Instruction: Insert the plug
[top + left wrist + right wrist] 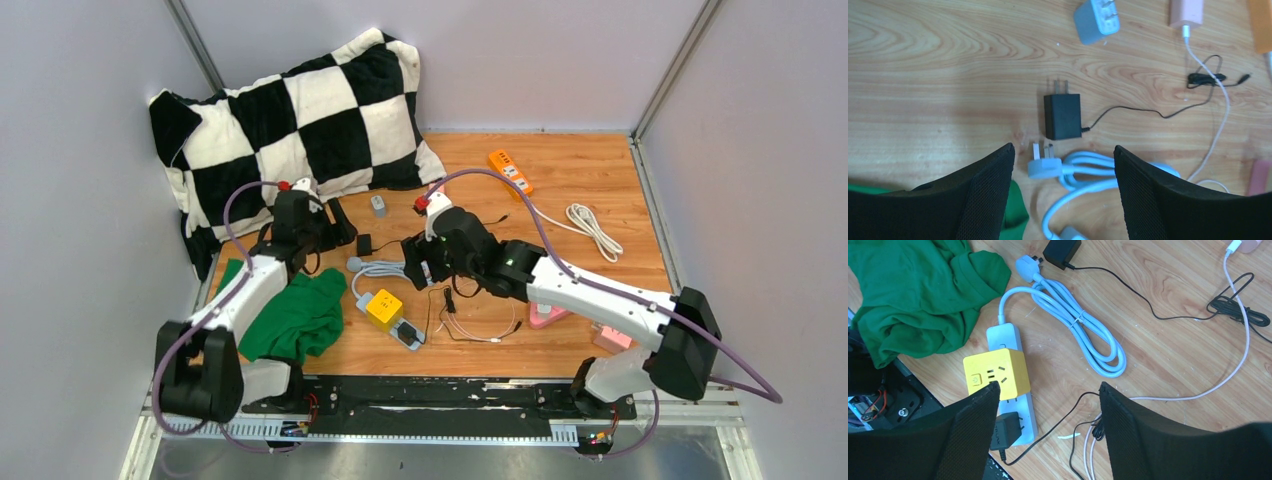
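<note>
One black two-pronged plug adapter (pixel 1063 116), flat on wooden table (pixel 948 75), untouched. One grey power strip (pixel 1006 338) bearing one yellow cube socket (pixel 997 373). Two grippers, left gripper (pixel 1063 149) and right gripper (pixel 1049 387), both spread, empty.

Wooden tabletop (pixel 600 170) carries a checkered pillow (pixel 300 120), green cloth (pixel 295 315), orange power strip (pixel 510 171), coiled white cable (pixel 593 228), black adapter (pixel 1063 116) and grey power strip (pixel 1004 337).
</note>
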